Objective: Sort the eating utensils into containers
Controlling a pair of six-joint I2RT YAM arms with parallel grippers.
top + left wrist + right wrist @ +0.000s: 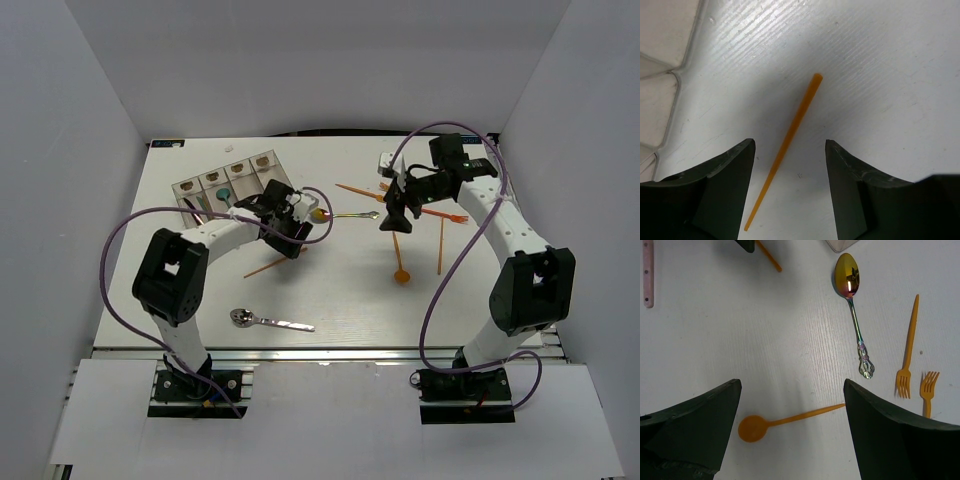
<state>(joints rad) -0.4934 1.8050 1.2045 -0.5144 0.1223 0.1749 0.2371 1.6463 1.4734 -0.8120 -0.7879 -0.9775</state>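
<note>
Upper left of the overhead view: the containers [250, 178], four clear bins joined in a row, stand on the table near its far left corner. Each has a brown mark at its far end, and a teal utensil [222, 192] lies in one of them.
Surface: a white table [350, 300] with a fine ribbed grain, plain in both wrist views. Loose utensils lie flat across it.
Room: bare white walls [320, 60] close in the table on three sides.
Left gripper [790, 142]: released, jaws part open, low over the table just right of the containers. An orange stick [801, 107] lies between the fingers and touches neither.
Right gripper [792, 385]: released, jaws wide apart, right of centre in the overhead view.
Bottom of the right wrist view: an orange spoon [756, 428] lies on the table between the two fingers, with its bowl to the left.
Upper right of the right wrist view: an iridescent metal spoon [855, 315] lies with its bowl up the frame. An orange fork [910, 340] lies beside it, and a second fork [928, 390] is partly hidden by the finger.
Lower centre of the overhead view: a silver spoon [268, 320] lies alone, well apart from the containers.
</note>
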